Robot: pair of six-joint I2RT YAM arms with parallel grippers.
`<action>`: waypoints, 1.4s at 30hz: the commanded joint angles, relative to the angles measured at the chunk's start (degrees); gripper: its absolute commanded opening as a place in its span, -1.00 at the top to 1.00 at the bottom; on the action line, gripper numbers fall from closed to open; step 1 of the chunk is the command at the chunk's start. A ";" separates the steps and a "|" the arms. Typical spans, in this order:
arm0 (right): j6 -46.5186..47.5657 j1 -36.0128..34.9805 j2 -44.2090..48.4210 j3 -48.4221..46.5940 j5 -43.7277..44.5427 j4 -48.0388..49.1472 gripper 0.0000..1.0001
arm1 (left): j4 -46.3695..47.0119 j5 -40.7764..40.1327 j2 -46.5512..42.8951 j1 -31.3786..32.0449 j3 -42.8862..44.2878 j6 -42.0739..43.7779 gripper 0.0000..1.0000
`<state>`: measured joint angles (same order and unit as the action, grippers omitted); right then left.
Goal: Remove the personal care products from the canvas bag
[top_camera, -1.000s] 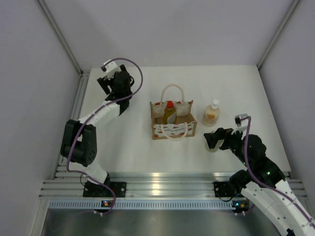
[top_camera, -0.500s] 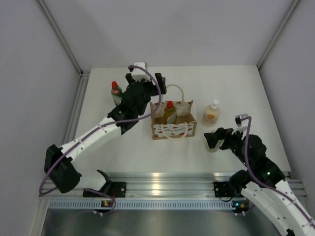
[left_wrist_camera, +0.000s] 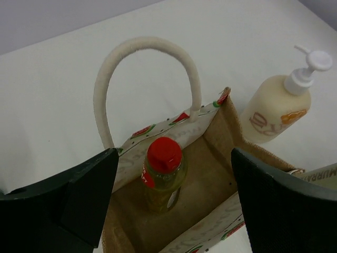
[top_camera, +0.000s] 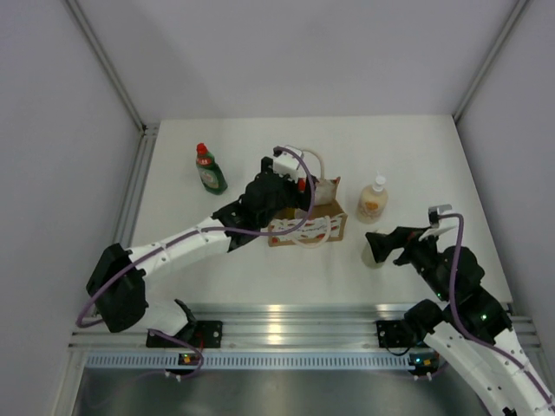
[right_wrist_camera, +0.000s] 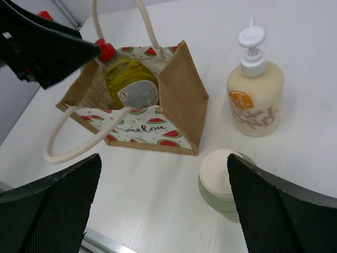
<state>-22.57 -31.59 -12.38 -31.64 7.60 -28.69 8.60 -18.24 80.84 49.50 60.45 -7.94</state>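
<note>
tan canvas bag (right_wrist_camera: pixel 181 100), watermelon print

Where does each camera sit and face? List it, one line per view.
Top external: above and behind the bases, looking down on the table; both arms show, left gripper over the canvas bag.
Left wrist: on the left arm, looking down into the bag at the yellow bottle; its dark fingers flank it.
Right wrist: on the right arm, looking down over the pale green bottle; its fingers fill the bottom corners.
Shared: all show the bag and the cream pump bottle.
</note>
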 commanded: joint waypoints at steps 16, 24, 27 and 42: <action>2.00 0.48 2.19 -3.43 0.49 1.35 -0.99 | 20.39 -5.22 2.13 -0.19 -9.39 2.14 -0.64; 1.91 0.48 2.19 -3.08 0.31 1.27 -0.99 | 20.84 -5.32 6.70 -0.36 -5.17 3.11 -0.59; 1.91 0.48 2.10 -2.99 0.23 1.27 -0.99 | 21.19 -5.23 8.11 -0.36 -4.20 3.11 -0.49; 1.83 0.57 2.10 -2.64 -0.21 1.27 -0.99 | 23.57 -6.11 9.51 -0.36 -5.25 2.50 0.05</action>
<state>-21.06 -31.59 -10.74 -34.17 7.64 -28.67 27.46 -23.70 89.76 49.36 54.00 -5.39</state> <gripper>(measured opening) 0.993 0.479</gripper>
